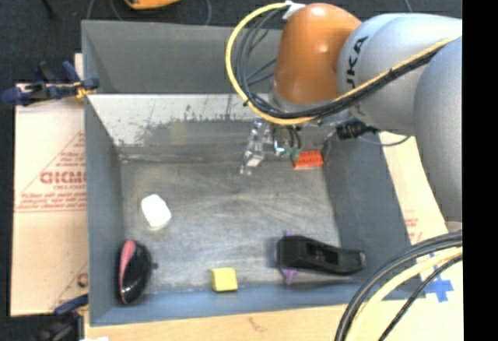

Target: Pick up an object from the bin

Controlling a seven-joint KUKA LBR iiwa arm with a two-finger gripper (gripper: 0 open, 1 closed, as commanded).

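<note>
While its arm (405,75) reads KUKA, the tool (251,159) hangs over the bin (101,199).

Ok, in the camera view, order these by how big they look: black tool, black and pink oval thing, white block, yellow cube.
1. black tool
2. black and pink oval thing, somewhat smaller
3. white block
4. yellow cube
All lie on the bin floor, so the order looks safe.

Grey bin (156,59), white block (156,212), yellow cube (224,279), black-and-purple tool (317,255).
</note>
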